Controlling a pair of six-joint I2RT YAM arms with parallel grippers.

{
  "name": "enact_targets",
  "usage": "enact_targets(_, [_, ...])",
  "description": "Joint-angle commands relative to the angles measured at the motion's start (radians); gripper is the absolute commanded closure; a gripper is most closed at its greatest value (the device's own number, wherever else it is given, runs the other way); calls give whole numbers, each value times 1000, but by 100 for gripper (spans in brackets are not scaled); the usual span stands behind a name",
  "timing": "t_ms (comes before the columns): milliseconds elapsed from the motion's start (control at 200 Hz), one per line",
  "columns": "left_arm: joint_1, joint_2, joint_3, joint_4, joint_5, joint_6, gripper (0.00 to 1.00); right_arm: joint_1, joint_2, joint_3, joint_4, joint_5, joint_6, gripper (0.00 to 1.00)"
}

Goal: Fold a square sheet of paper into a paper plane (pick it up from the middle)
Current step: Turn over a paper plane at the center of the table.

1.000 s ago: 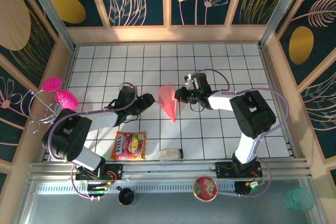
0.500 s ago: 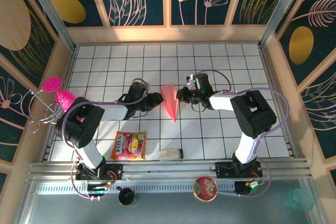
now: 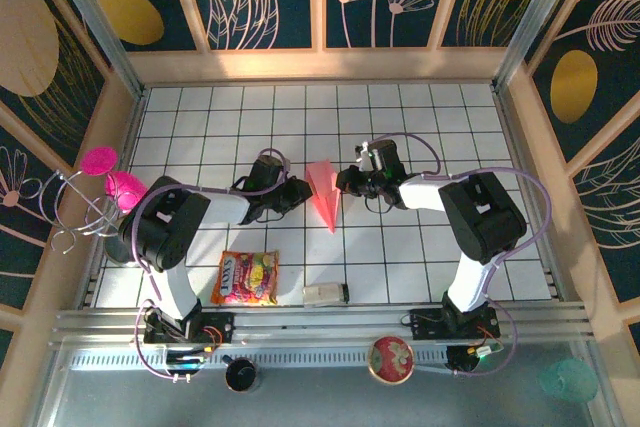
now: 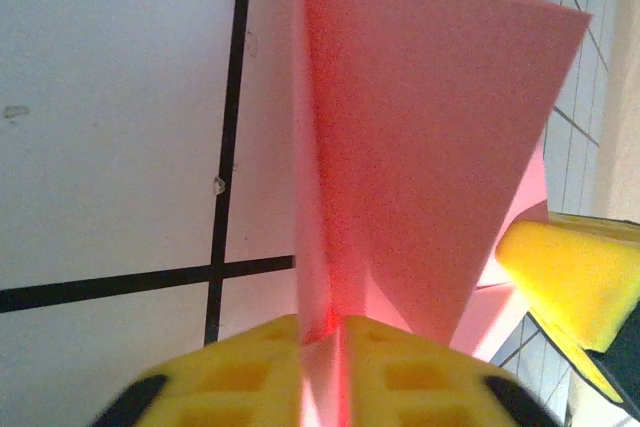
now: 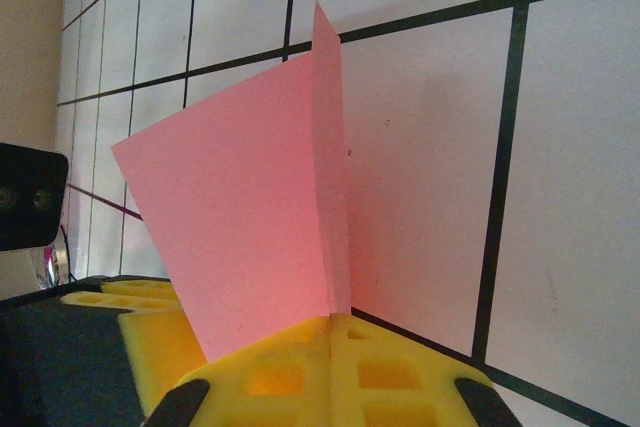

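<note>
**Item under check:** narrow, pointed, salmon-pink paper plane [image 3: 324, 193] w/ centre crease.

**Location:** mid-table on the white tiled table top w/ black grid lines [image 3: 420, 117], between the two arms. Pointed end faces the near edge, wide end faces the far wall.

**Left gripper [image 3: 302, 190]:** reaches in from the plane's left side. In the left wrist view its yellow pads [image 4: 250, 372] are slightly apart and closing w/ a fold of the pink paper in the gap, i.e. not yet pinching the paper plane. One flap stands upright off the tiles.

**Right gripper [image 3: 345, 183]:** reaches in from the plane's right side, opposite the left gripper. In the right wrist view its yellow pads [image 5: 400, 372] are closed on the lower edge of the paper, pinching the plane. The flap rises upright above the pads.

**Other items:**
- Orange-yellow snack packet [image 3: 245, 278]: flat on the tiles near the left arm's base, well apart from the plane.
- Small pale rectangular object [image 3: 325, 294]: near the table's front edge; type not discernible.
- Magenta round pieces w/ wire loops [image 3: 110, 182]: by the left wall.
</note>
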Motion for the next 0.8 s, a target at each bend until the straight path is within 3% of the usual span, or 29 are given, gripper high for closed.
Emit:
enact_targets(0, [-2,4,36,-23,-27,30,91,-15,-10,1,34,-12,13,100])
enact_targets(235, [31,-69,84,-125,-142,89,95,-42,-35,50,40,6,18,100])
enact_targets(526, [77,-14,153,-176,-151,120,95,-86,57,82,163,13,109,100])
enact_targets(796, [87,70,253,-282,-130,182,91,-97,134,118,175,-55,106,100])
